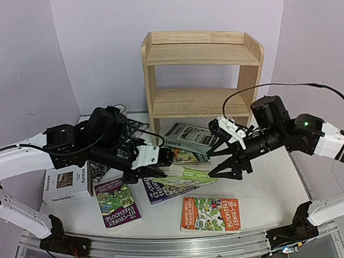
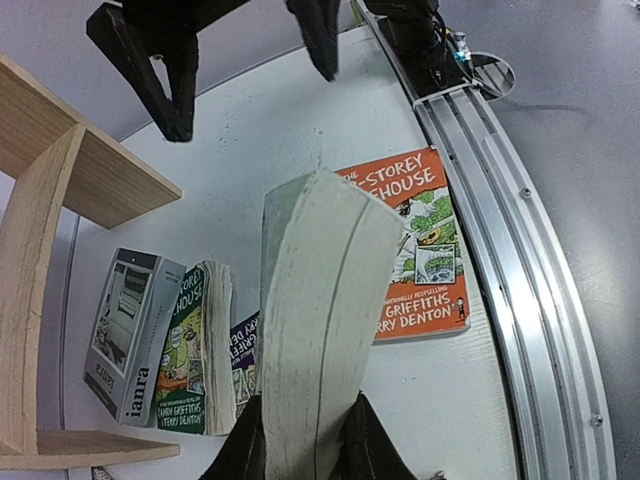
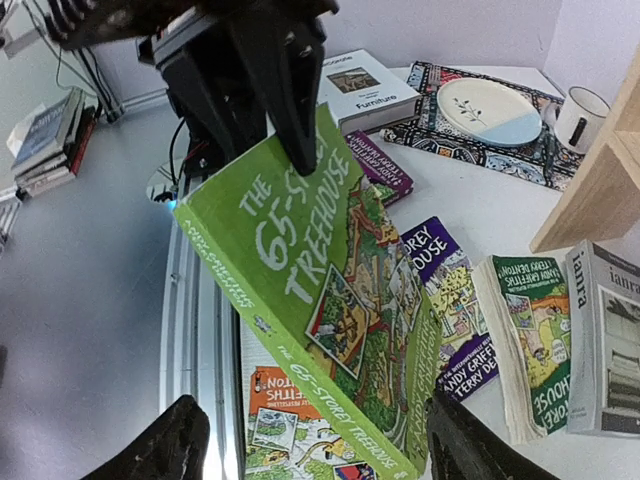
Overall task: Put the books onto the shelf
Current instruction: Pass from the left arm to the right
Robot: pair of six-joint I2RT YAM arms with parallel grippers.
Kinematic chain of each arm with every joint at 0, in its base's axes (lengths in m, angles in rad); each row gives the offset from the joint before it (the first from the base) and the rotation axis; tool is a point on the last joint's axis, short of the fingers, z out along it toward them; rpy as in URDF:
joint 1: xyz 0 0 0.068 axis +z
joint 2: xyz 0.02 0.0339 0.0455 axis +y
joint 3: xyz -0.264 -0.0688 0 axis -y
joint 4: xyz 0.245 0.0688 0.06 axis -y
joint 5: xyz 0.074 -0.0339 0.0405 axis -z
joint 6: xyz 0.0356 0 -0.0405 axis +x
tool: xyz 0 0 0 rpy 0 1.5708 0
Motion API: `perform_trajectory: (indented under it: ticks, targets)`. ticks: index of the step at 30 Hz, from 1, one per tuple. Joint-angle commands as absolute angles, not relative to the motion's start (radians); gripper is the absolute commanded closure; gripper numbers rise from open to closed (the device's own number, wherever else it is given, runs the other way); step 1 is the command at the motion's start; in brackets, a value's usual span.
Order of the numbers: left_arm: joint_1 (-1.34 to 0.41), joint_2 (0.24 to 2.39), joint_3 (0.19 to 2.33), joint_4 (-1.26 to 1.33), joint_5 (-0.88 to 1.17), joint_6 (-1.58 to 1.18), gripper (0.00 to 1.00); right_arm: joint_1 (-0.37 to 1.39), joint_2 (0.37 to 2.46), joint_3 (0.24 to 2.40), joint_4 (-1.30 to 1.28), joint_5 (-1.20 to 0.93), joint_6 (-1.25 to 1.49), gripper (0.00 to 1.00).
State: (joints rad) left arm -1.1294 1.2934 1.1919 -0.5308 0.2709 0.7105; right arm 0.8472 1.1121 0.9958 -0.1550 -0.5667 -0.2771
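L pincer (image 1: 161,165) is clamped on the light green book (image 3: 320,270), which is held tilted above the table (image 1: 264,187), in front of the shelf (image 1: 200,74). R pincer (image 1: 213,165) is spread wide, one finger at either side of the book's free end. An orange book (image 1: 210,213) is laid flat below.

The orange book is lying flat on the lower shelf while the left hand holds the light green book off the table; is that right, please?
Not quite: the top view shows the orange book lying flat on the table, near its front edge, not on the shelf. The left hand does hold the light green book off the table.
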Motion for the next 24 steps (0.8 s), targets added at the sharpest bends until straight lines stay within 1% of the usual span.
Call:
perform_trajectory:
  ticks: [1, 5, 10, 12, 16, 19, 24]
  targets:
    - [-1.126, 1.266, 1.227, -0.425, 0.258, 0.767, 1.0, 0.899, 1.145, 0.97, -0.063, -0.478, -0.449, 0.26]
    - [-1.126, 1.266, 1.239, -0.425, 0.261, 0.767, 1.0, 0.942, 1.156, 0.945, -0.037, -0.395, -0.559, 0.27]
    - [-1.126, 1.258, 1.251, -0.424, 0.266, 0.764, 1.0, 0.986, 1.18, 0.94, -0.03, -0.385, -0.61, 0.3]
    - [-1.126, 1.258, 1.254, -0.421, 0.255, 0.756, 1.0, 1.007, 1.187, 0.934, -0.015, -0.356, -0.613, 0.33]
    - [-1.127, 1.265, 1.268, -0.42, 0.243, 0.737, 1.0, 1.03, 1.212, 0.929, -0.01, -0.294, -0.615, 0.44]
    - [-1.127, 1.261, 1.27, -0.418, 0.248, 0.731, 1.0, 1.037, 1.228, 0.922, 0.022, -0.269, -0.618, 0.47]
    - [-1.126, 1.255, 1.272, -0.409, 0.257, 0.723, 1.0, 1.059, 1.248, 0.922, 0.041, -0.233, -0.611, 0.55]
